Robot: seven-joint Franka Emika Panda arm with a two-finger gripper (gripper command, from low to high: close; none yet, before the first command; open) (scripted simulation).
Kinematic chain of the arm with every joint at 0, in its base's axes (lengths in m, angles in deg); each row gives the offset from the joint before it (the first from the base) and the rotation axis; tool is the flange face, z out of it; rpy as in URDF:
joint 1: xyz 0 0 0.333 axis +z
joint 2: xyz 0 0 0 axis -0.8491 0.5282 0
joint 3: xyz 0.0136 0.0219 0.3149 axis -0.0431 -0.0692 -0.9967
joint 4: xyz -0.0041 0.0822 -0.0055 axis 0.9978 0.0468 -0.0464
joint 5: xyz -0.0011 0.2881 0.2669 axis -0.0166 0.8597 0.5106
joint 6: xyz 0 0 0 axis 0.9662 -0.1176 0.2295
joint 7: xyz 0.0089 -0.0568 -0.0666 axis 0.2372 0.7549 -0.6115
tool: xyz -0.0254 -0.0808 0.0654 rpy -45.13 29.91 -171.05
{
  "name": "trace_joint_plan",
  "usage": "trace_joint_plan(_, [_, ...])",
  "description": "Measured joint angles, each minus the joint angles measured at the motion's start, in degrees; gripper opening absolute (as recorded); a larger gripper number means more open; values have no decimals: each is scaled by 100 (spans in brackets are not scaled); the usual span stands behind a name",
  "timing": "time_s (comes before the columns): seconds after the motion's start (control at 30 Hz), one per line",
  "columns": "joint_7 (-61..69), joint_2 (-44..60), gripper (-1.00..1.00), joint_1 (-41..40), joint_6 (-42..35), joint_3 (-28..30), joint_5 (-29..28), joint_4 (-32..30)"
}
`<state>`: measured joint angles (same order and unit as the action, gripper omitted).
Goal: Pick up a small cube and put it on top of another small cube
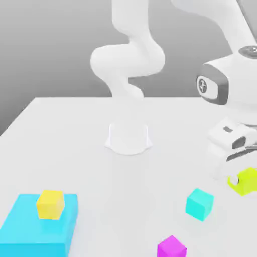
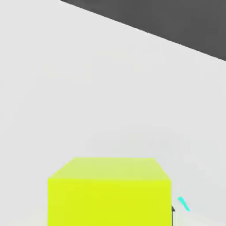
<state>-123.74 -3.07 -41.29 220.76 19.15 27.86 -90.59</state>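
1. Right then, I saw the gripper (image 1: 236, 173) low at the exterior view's right edge, its jaws clenched on the small cube (image 1: 244, 180), lime yellow-green.
2. In the hand view that small cube (image 2: 109, 192) sat close under the camera, over the white table (image 2: 88, 88).
3. A small cyan cube (image 1: 199, 204) lay near it, toward the exterior view's left, a magenta cube (image 1: 171, 247) nearer the front edge.
4. Well apart, at the left, a golden-yellow cube (image 1: 50, 203) rested on a large flat cyan block (image 1: 30, 236).
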Motion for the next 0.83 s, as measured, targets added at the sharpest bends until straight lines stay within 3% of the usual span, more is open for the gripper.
trace_joint_plan(0.3, [-2840, -543, -100, -253, 170, 52, -684, -930])
trace_joint_plan(0.77, [-3568, 552, -100, -276, 1204, 205, -1549, -917])
trace_joint_plan(0.8, [-3605, 643, 100, -260, 1293, 227, -1604, -925])
trace_joint_plan(0.83, [-3605, 643, 100, -260, 1293, 227, -1604, -925])
